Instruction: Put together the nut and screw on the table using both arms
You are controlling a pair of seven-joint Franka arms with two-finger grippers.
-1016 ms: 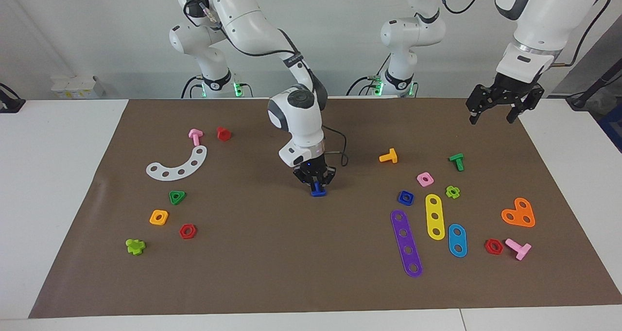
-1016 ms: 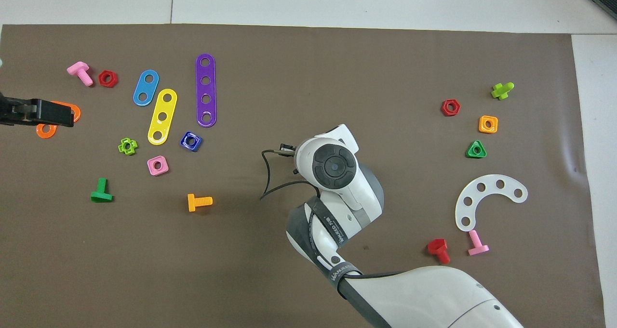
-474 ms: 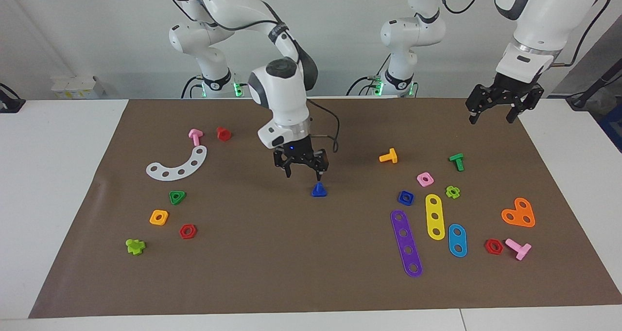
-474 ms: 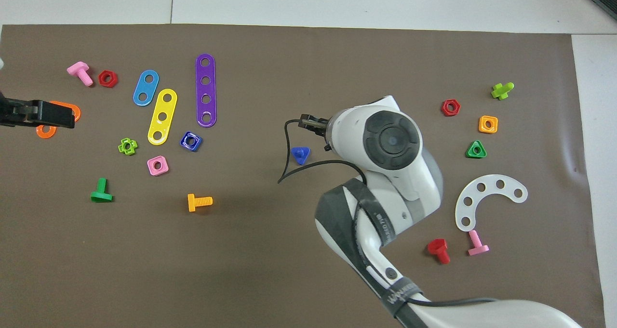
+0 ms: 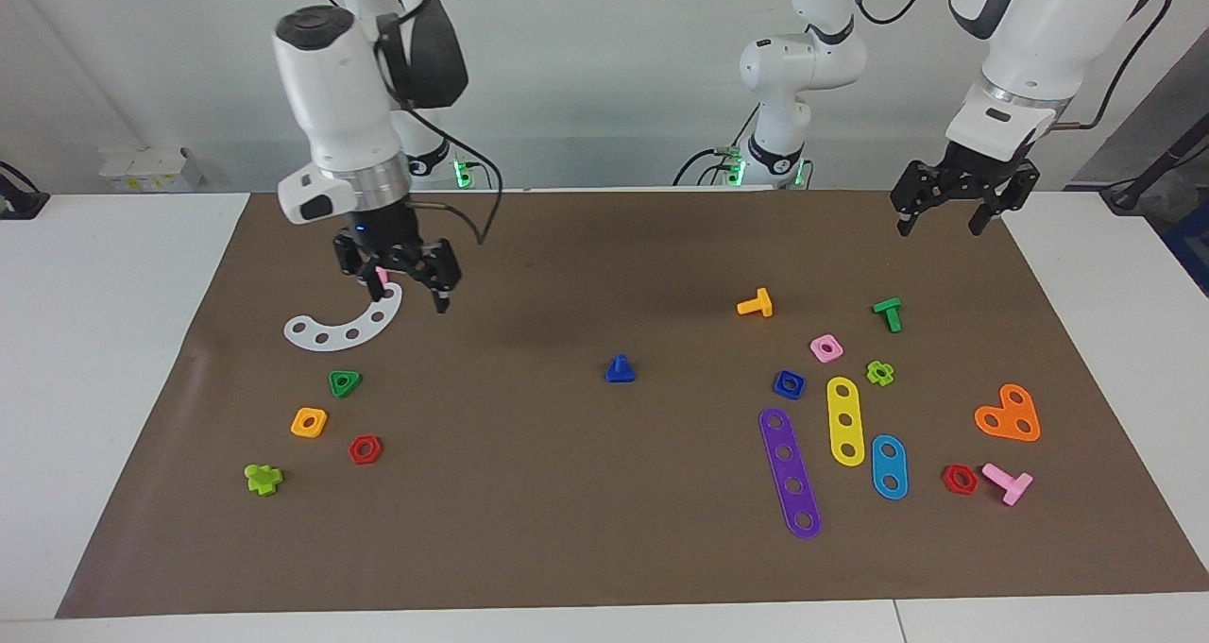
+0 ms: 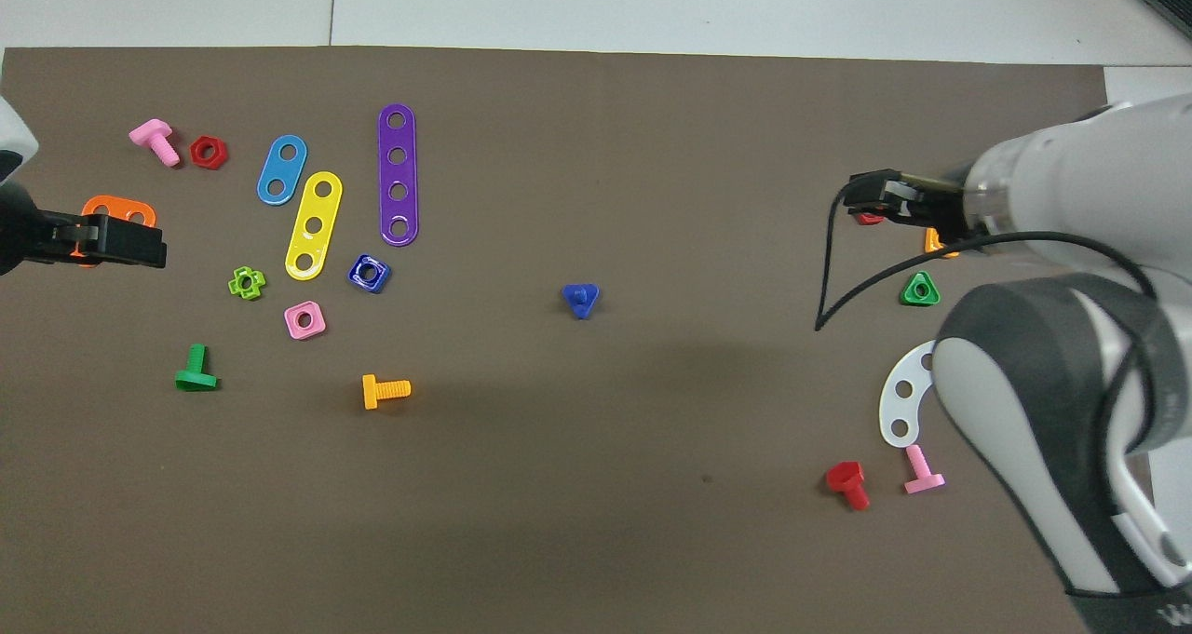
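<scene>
The dark blue screw (image 5: 620,369) stands alone on its triangular head, shaft up, in the middle of the brown mat (image 5: 567,511); it also shows in the overhead view (image 6: 580,299). The dark blue square nut (image 5: 789,384) lies flat toward the left arm's end, beside the pink nut (image 5: 825,347); it also shows in the overhead view (image 6: 369,273). My right gripper (image 5: 407,298) is open and empty, raised over the mat near the red nut, well away from the screw. My left gripper (image 5: 940,228) is open and empty, raised over the mat's edge at the left arm's end, where it waits.
A purple strip (image 5: 790,473), a yellow strip (image 5: 845,421), a blue strip (image 5: 889,466), an orange screw (image 5: 756,303) and a green screw (image 5: 888,314) lie around the blue nut. A green triangular nut (image 5: 345,382), an orange nut (image 5: 309,422) and a red nut (image 5: 365,449) lie toward the right arm's end.
My right gripper let go of the blue screw in the mat's middle, opened, rose and swung away toward the right arm's end. The left gripper barely moved.
</scene>
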